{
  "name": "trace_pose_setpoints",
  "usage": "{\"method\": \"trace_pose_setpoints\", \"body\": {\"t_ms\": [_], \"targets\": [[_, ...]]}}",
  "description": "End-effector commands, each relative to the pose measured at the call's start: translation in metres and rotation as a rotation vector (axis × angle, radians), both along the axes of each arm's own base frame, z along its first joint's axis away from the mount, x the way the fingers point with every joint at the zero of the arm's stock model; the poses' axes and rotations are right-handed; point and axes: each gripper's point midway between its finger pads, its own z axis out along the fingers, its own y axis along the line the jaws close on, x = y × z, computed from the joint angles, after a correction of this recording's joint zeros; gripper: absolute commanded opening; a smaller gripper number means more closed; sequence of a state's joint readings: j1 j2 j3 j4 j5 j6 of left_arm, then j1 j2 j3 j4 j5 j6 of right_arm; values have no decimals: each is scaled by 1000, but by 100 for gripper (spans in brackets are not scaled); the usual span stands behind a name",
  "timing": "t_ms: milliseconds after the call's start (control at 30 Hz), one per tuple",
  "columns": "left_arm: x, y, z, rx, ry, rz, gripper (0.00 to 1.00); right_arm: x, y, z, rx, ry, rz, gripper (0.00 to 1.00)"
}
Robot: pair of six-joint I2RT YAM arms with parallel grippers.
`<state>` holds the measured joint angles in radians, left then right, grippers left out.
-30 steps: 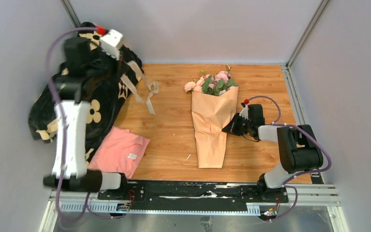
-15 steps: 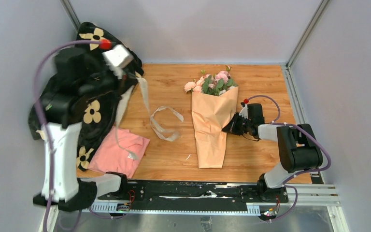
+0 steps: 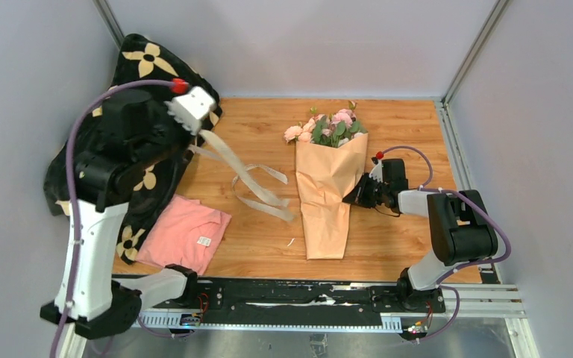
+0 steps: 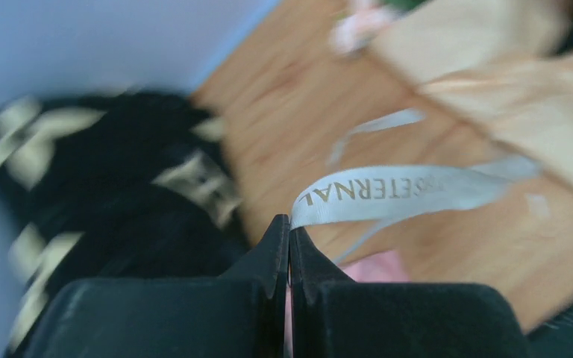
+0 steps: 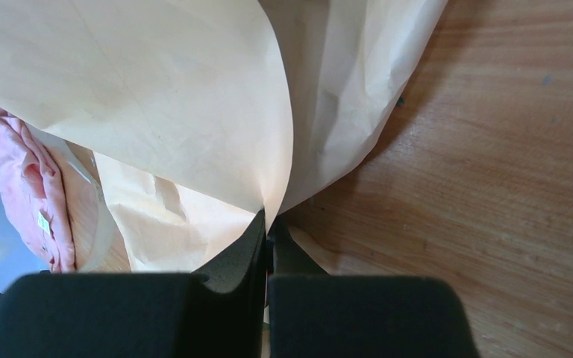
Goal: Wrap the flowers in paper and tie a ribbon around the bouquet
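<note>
Two pinches: left fingers [image 4: 265, 257] clamped on the ribbon [image 4: 388, 192] at ten o'clock, right fingers [image 5: 242, 250] clamped on paper [image 5: 157, 89] at the central bouquet's [image 3: 327, 186] three o'clock edge; lay ribbon flat across its waist.

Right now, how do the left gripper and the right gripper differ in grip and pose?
The left gripper is shut on the cream-beige printed ribbon; the right gripper is shut on an edge of the peach-orange paper cone. The left gripper is raised near the black flower-print blanket; the right gripper sits low by the wooden tabletop. The ribbon trails loose toward the cone; the paper lies wrapped around the pink roses. Both have closed jaws.
</note>
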<state>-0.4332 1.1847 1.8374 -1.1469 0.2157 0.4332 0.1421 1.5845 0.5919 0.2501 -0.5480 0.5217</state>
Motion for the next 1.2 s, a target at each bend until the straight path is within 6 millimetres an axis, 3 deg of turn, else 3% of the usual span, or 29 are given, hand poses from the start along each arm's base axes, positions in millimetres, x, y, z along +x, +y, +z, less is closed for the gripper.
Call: {"method": "trace_pose_setpoints", "body": {"t_ms": [0,33,67,133,233,267,333,367,400,467,567,667,733,900,1033,1167], "targets": [[26,159,9,355,-169,602,0,-15,-13,-26,-112,74,-7,0],[23,207,2,511,-174,811,0,-15,-13,-26,-113,73,-8,0],[21,230,11,597,-217,911,0,-15,-13,-26,-113,72,-6,0],[13,273,7,738,-215,1104,0,-14,-12,-25,-109,68,-3,0],[8,297,-2,822,-170,1208,1,-13,-12,-25,-109,68,0,0],[11,297,-11,832,-139,1192,17,-13,-12,-25,-107,67,2,0],[23,290,-31,812,-75,1133,71,-12,-11,-24,-105,64,4,0],[32,285,-43,809,-38,1097,88,-12,-11,-24,-104,63,4,0],[39,276,-53,788,-16,1040,97,-12,-11,-24,-105,62,5,0],[60,234,-79,718,25,847,100,-12,-11,-24,-106,61,7,0],[78,141,-124,600,77,479,97,-12,-11,-24,-108,63,8,0],[83,42,-174,480,173,93,93,-12,-11,-26,-107,68,6,0],[98,8,-200,418,239,-28,92,-12,-11,-25,-104,67,6,0],[164,-14,-263,469,236,-49,96,-11,-10,-25,-99,69,7,0],[183,-32,-305,493,239,-168,98,-12,-10,-24,-102,70,13,0],[193,-30,-340,549,274,-181,99,-11,-11,-22,-110,67,14,0]]}}
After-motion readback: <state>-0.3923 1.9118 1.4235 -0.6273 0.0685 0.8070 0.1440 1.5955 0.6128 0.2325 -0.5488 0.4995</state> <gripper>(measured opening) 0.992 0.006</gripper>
